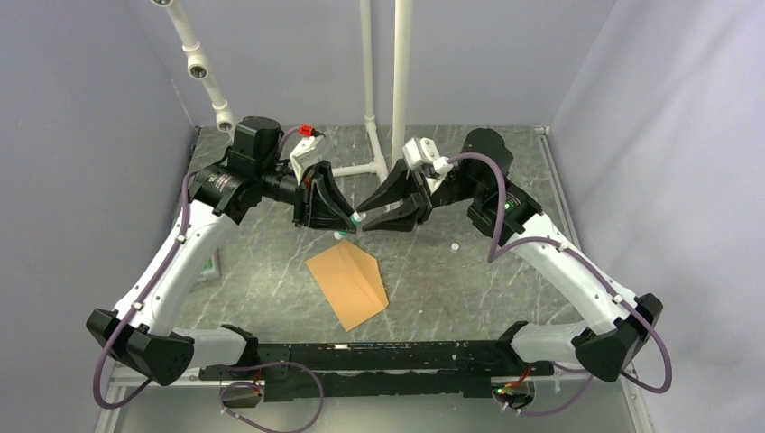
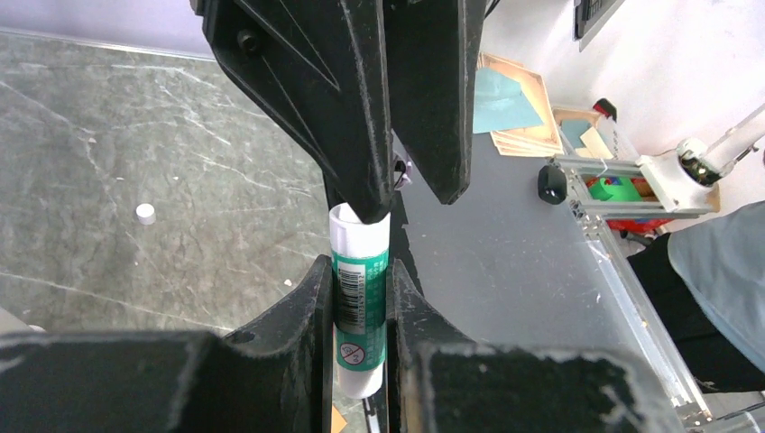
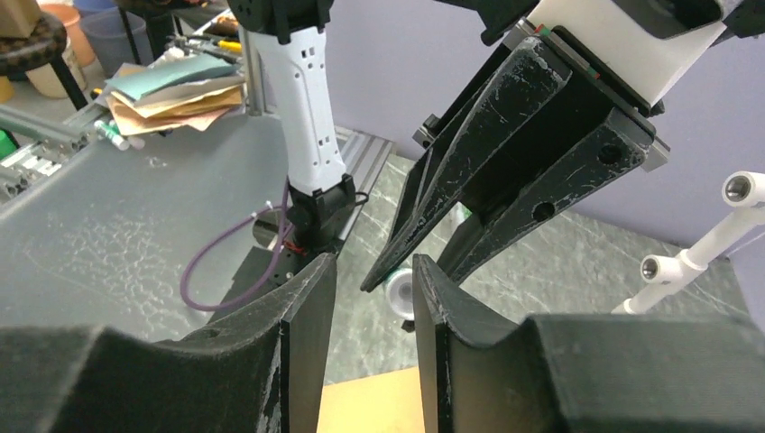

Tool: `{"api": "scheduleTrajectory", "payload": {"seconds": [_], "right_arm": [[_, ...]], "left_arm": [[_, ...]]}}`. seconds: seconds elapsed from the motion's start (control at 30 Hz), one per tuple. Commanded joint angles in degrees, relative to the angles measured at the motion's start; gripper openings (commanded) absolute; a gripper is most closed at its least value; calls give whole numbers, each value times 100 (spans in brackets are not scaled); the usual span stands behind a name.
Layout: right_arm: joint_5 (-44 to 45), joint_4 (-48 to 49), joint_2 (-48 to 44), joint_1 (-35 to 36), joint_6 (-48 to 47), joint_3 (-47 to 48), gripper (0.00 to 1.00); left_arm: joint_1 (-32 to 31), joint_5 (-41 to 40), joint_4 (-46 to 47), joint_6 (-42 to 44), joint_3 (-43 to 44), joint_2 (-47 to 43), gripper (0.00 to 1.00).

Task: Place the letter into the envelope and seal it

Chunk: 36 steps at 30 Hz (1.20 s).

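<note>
The orange-brown envelope lies flat on the marble table with its flap open, in front of both grippers; its edge shows in the right wrist view. The letter is not in view. My left gripper is shut on a white glue stick with a green label, held above the table. My right gripper is open and faces it tip to tip. One of its fingers is at the stick's end. The stick's round end shows just beyond my right gripper.
A small white cap lies on the table right of the grippers, and also shows in the left wrist view. A white pipe frame stands at the back. Grey walls close in on both sides.
</note>
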Motion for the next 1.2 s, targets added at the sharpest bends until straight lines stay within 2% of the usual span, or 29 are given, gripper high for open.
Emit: {"api": "scheduleTrajectory", "payload": {"seconds": [0.0, 0.1, 0.27, 0.4, 0.53, 0.63, 0.7, 0.8, 0.87, 1.03, 1.17], "right_arm": [[-485, -658, 123, -13, -688, 361, 41], [-437, -704, 187, -13, -709, 380, 44], [-160, -216, 209, -13, -377, 259, 58], [-102, -49, 232, -13, -291, 216, 58], [-170, -414, 247, -13, -539, 367, 43], [-115, -625, 254, -13, -522, 440, 32], [203, -407, 238, 6, -167, 391, 14], [645, 133, 164, 20, 382, 175, 6], [1213, 316, 132, 95, 684, 77, 0], [3487, 712, 384, 360, 2258, 244, 0], [6321, -474, 756, 732, 3855, 1142, 0]], "left_arm": [[-19, 319, 110, 65, 100, -114, 2], [-19, 303, 113, 64, 104, -123, 2], [-19, 350, 106, 56, 117, -114, 3], [-19, 321, 57, 93, 142, -105, 3], [-19, 169, 127, 37, 154, -120, 3], [-19, -78, 518, -260, 81, -200, 2], [-14, -390, 1196, -822, -82, -272, 2], [-19, -952, 1520, -1008, -148, -391, 3], [-19, -1407, 1592, -1025, -193, -455, 2], [-20, -2687, 1642, -776, -343, -573, 3], [-21, -3536, 1662, -469, -458, -625, 2]]}}
